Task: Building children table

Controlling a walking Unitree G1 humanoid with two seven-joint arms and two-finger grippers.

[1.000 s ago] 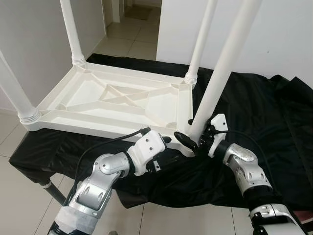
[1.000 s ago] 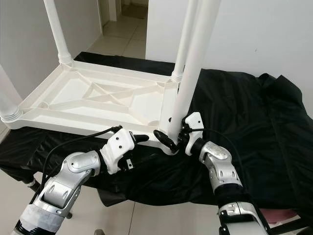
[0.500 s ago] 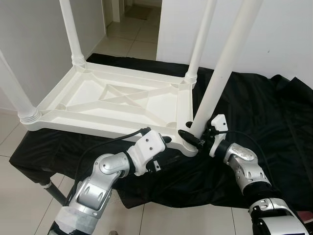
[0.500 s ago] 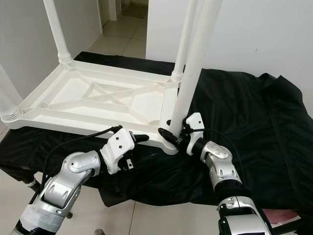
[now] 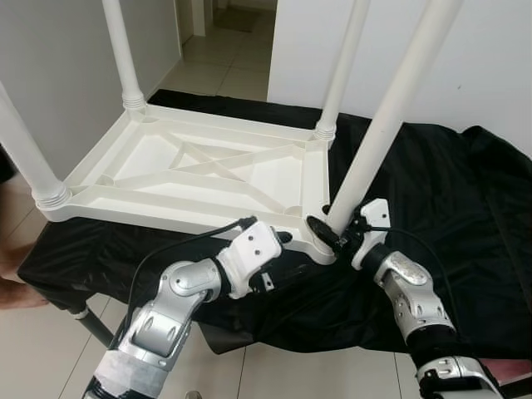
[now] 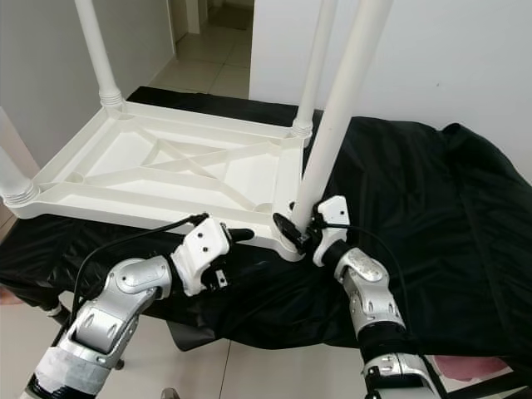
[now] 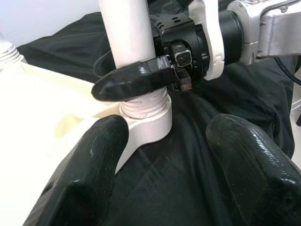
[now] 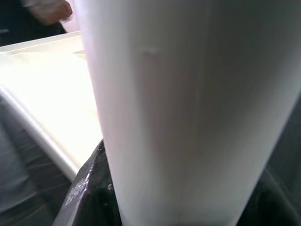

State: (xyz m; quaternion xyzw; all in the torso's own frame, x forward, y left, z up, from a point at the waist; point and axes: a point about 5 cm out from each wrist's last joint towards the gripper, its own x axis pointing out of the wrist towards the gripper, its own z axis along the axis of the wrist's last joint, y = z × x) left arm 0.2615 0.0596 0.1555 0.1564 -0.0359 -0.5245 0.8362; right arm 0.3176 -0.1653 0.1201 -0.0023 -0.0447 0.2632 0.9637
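Note:
The white children's table (image 5: 199, 166) lies upside down on a black cloth, with three legs standing up from its corners. The fourth leg (image 5: 391, 108) leans to the right over the near right corner socket (image 7: 146, 117). Its threaded foot sits at that socket. My right gripper (image 5: 330, 235) is shut on the leg just above the foot, one black finger (image 7: 134, 79) wrapped round it. My left gripper (image 5: 280, 239) is open just in front of the same corner, its fingers (image 7: 87, 179) apart with nothing between them.
The black cloth (image 5: 449, 191) covers a low stand and hangs over its front edge. White walls stand behind, with a doorway (image 5: 220, 25) at the back. Part of a person (image 5: 10, 278) shows on the tiled floor at the left edge.
The held leg has tipped further right at its top, and its foot has come in to the corner socket. My right forearm shifted slightly left. The left gripper has stayed put.

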